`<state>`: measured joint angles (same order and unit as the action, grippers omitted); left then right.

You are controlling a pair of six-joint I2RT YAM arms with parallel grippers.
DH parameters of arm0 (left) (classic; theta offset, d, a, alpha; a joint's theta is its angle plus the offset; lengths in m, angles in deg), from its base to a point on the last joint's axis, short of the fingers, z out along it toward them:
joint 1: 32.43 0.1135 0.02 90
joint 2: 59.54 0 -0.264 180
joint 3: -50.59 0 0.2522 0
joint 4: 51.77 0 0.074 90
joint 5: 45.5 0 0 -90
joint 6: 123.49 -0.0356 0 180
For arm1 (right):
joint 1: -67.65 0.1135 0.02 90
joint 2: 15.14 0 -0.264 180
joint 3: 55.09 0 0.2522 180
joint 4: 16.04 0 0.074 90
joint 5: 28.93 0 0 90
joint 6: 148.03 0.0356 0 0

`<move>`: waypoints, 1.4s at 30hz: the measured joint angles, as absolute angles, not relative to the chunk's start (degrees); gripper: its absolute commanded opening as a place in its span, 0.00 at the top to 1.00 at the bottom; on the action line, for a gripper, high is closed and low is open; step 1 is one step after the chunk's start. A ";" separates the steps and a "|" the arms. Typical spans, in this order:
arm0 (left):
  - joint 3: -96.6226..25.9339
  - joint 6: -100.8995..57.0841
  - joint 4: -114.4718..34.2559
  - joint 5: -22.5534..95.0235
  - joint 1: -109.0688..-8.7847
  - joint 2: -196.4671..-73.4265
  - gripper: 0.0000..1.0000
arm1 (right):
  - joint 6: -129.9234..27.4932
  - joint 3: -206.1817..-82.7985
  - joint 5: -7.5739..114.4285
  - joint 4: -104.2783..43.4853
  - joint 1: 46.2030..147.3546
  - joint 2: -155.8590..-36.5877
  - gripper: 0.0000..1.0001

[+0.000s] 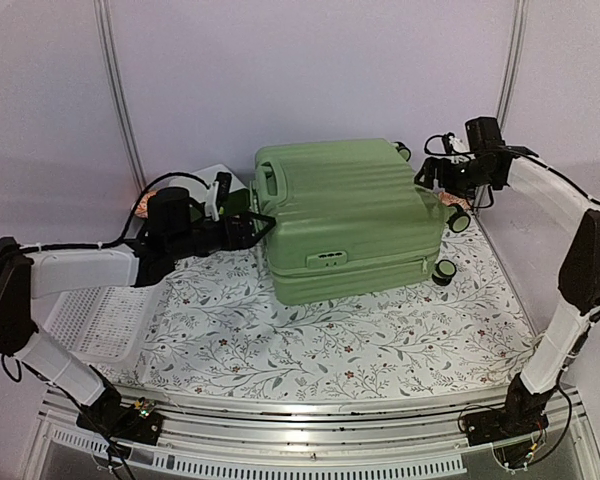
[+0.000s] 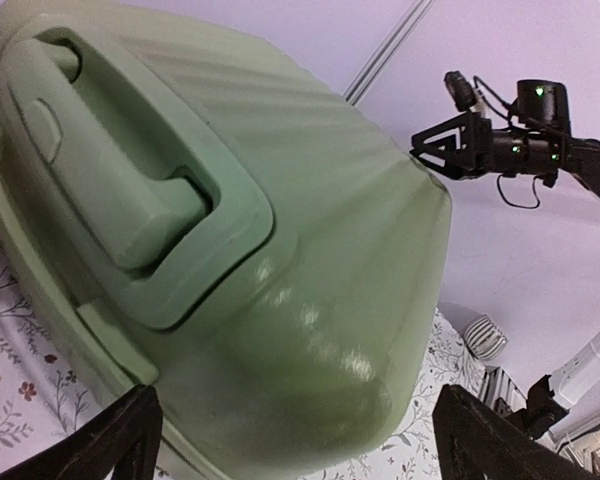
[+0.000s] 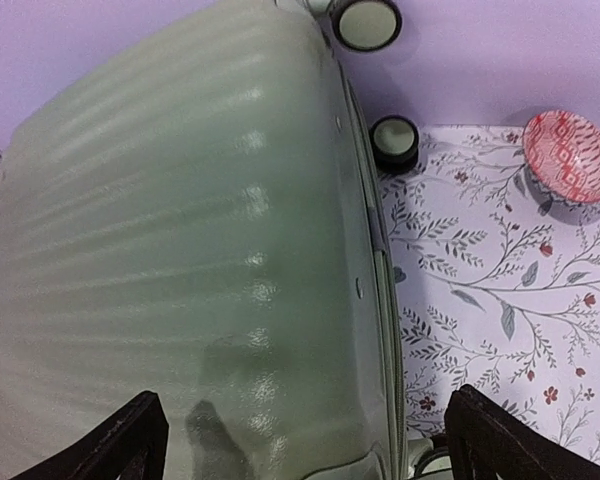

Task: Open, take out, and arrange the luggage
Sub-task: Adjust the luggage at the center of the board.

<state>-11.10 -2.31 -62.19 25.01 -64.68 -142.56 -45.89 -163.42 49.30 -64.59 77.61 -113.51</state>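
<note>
**Luggage** (image 1: 345, 215): light green all over, shell ribbed in parallel bands with pale glossy highlights; handle (image 2: 130, 190) in the same green.
**Wheels** (image 1: 444, 271): black tyres, pale hubs.
**Desk** (image 1: 380, 345): white cloth printed with grey-green leafy vines and small dark-red flowers; silver metal along the near edge.
**Bowl** (image 3: 570, 155): red, with a fine white lattice-like pattern inside.
**Basket** (image 1: 95, 322), at the left edge of the desk: white, dotted with rows of small perforations.
**Arms** (image 1: 80, 268): white links, black joints.
**Left end effector** (image 1: 260, 225) and **right end effector** (image 1: 427, 172): black.
**Backdrop** (image 1: 310, 70): plain pale lilac, crossed by thin white poles (image 1: 120, 90).
</note>
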 measured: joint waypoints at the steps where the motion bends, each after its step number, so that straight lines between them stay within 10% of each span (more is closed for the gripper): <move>1: -12.52 -2.09 -62.10 24.42 -64.55 -143.72 0.03 | -46.22 -164.47 48.56 -65.35 77.43 -115.13 0.01; 11: -24.56 1.17 -57.93 19.00 -62.40 -155.63 0.06 | -49.95 -163.66 36.86 -65.29 76.67 -117.77 0.01; 29: -51.38 -0.49 -51.13 17.47 -61.99 -175.48 0.02 | -44.10 -129.28 41.36 -57.50 78.61 -83.89 0.01; 42: -34.88 -11.03 -40.73 29.97 -65.35 -144.82 0.02 | -38.50 -136.80 55.35 -61.85 96.69 -92.57 0.01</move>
